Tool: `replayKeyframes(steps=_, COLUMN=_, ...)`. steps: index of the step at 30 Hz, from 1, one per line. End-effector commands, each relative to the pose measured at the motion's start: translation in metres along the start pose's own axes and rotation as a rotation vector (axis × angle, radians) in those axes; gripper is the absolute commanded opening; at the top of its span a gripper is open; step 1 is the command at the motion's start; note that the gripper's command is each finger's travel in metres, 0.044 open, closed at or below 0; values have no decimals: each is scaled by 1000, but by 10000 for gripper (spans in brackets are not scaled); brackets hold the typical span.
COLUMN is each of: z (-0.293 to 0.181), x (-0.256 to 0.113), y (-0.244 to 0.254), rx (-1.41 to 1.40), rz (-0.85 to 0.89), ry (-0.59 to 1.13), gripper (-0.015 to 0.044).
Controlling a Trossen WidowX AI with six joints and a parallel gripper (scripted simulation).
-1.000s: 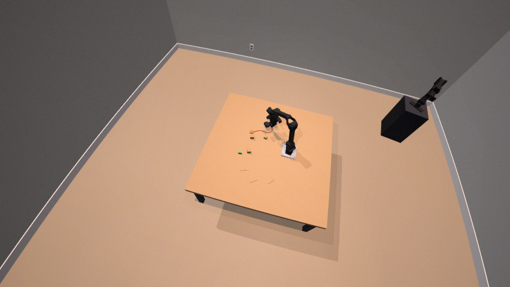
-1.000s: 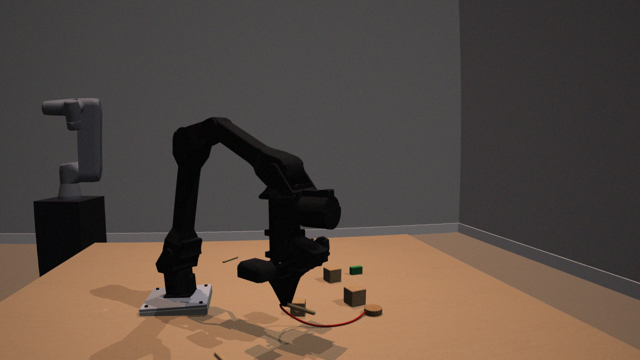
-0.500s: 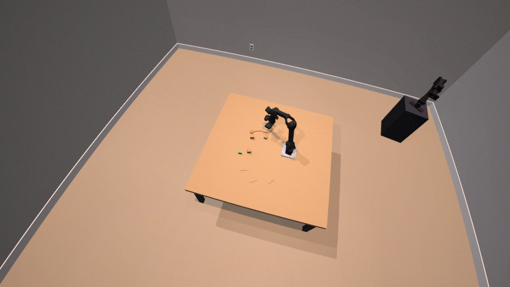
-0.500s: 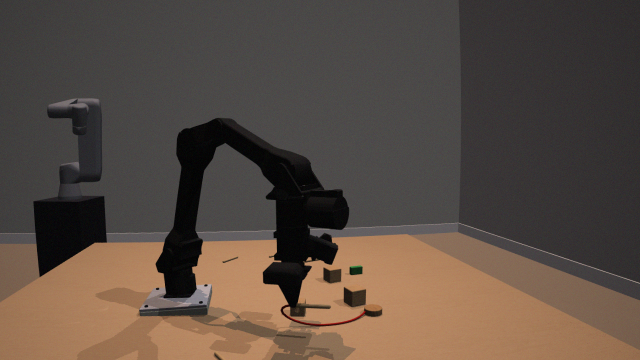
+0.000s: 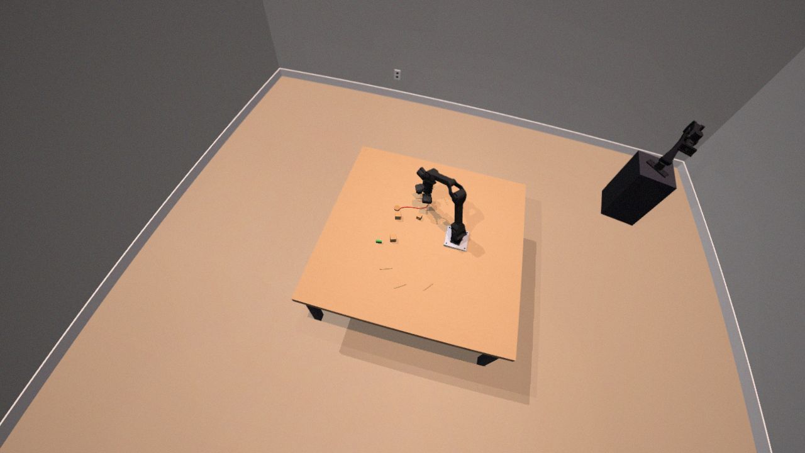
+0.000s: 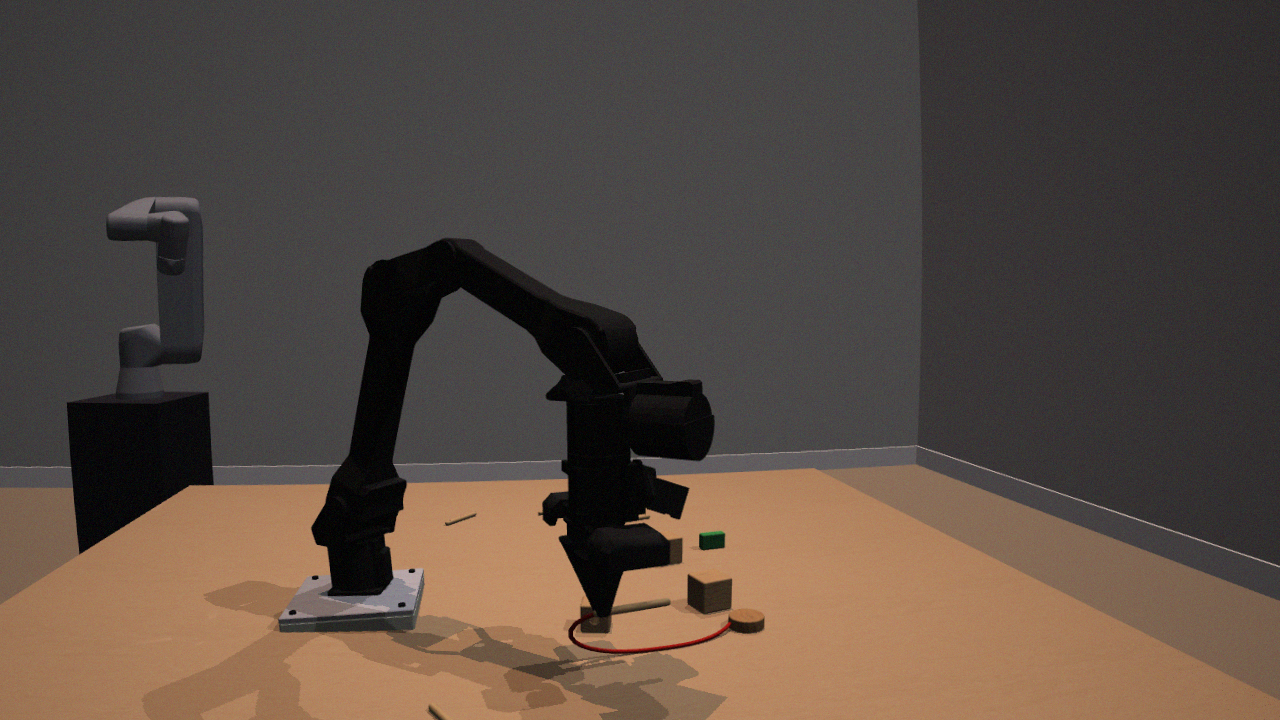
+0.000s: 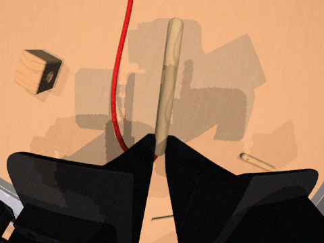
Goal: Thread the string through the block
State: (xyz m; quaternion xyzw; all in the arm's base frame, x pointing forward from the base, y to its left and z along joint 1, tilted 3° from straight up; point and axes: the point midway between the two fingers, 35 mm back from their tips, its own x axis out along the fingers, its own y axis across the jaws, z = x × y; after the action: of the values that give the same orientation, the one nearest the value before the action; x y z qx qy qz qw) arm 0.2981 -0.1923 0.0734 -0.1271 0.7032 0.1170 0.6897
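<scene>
My gripper point(image 6: 605, 612) point(image 7: 159, 141) is shut on the string's stick point(image 6: 644, 606) point(image 7: 171, 77) at its string end. The stick is above the table, its free end pointing right in the exterior view and up in the wrist view. The red string point(image 5: 410, 207) point(image 6: 650, 650) point(image 7: 114, 94) curves from that end to the round button point(image 5: 397, 207) point(image 6: 746, 618). The holed block point(image 5: 419, 217) point(image 6: 594, 621) point(image 7: 30, 70) stands on the table behind the fingertips in the exterior view, partly hidden. In the wrist view it is left of the stick, its hole on the dark right face. Stick and block are apart.
A larger block point(image 5: 397, 216) point(image 6: 709, 592) stands near the button. Another block point(image 5: 392, 238) point(image 6: 675, 550) and a green piece point(image 5: 378, 241) point(image 6: 711, 540) lie farther off. Loose sticks include one point(image 7: 258, 162) at right in the wrist view and one point(image 5: 385, 268) past the green piece.
</scene>
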Motion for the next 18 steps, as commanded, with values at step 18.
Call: replayKeyframes(steps=18, z=17, x=5, y=-10, rx=-777, rz=7, ry=6, gripper=0)
